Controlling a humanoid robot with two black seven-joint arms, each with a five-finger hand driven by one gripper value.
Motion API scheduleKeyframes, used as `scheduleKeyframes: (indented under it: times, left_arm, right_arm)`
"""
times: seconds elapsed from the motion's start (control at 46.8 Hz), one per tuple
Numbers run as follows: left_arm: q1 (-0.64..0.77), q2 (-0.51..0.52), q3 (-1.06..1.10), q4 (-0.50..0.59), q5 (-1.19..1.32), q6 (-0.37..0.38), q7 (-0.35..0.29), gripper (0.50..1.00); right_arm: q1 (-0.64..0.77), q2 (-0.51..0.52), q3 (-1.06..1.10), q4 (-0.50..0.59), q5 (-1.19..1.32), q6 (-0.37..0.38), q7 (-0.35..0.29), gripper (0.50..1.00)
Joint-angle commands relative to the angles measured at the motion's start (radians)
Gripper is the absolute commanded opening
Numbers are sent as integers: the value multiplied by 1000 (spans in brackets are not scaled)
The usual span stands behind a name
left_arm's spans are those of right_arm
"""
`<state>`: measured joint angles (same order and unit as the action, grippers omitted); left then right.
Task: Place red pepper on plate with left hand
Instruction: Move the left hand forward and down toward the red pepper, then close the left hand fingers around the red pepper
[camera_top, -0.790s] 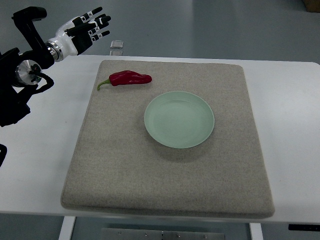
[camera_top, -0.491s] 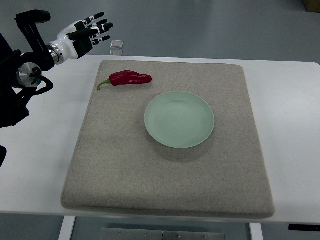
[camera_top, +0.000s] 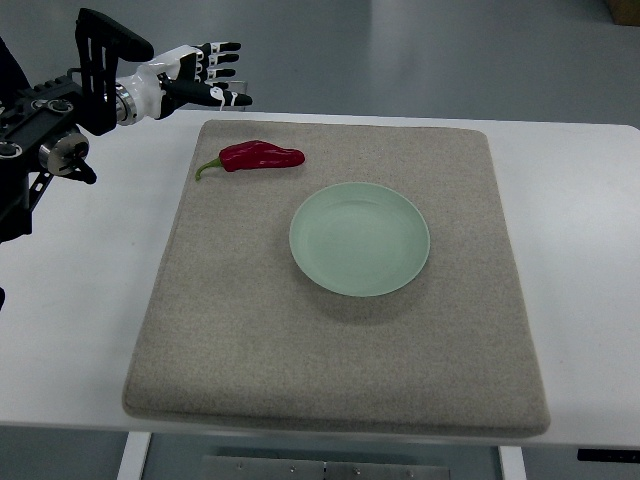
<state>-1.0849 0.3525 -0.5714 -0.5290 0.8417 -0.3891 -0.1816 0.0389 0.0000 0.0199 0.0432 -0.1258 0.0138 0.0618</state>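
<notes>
The left hand (camera_top: 197, 80) hovers above the far left edge of the table (camera_top: 90, 260), fingers spread and empty, touching nothing. The red pepper (camera_top: 256, 156) lies on a grey mat (camera_top: 330, 360), just below the hand. A pale green plate (camera_top: 359, 238) sits mid-mat, apart from the pepper.

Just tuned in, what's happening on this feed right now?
The left hand is up near the far left corner of the mat, fingers spread and holding nothing. The pepper lies on the mat just below it in the picture, untouched, stem pointing left. The plate sits empty toward the middle of the mat, apart from the pepper. No grasp has been made yet, and the right arm is not in view.
</notes>
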Motion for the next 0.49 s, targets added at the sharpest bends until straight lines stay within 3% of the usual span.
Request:
scheduleKeyframes:
  times: [0.0, 0.171, 0.47]
  left_arm:
    - [-15, 10, 21, -11, 135, 1, -18, 973]
    - [-79, 13, 185, -29, 273, 10, -18, 969]
    - [-158, -29, 539, -25, 298, 150, -19, 966]
  right_arm:
    - [-1, 0, 0, 0, 0, 0, 1, 928]
    - [-1, 0, 0, 0, 0, 0, 1, 928]
    - [-1, 0, 0, 0, 0, 0, 0, 928]
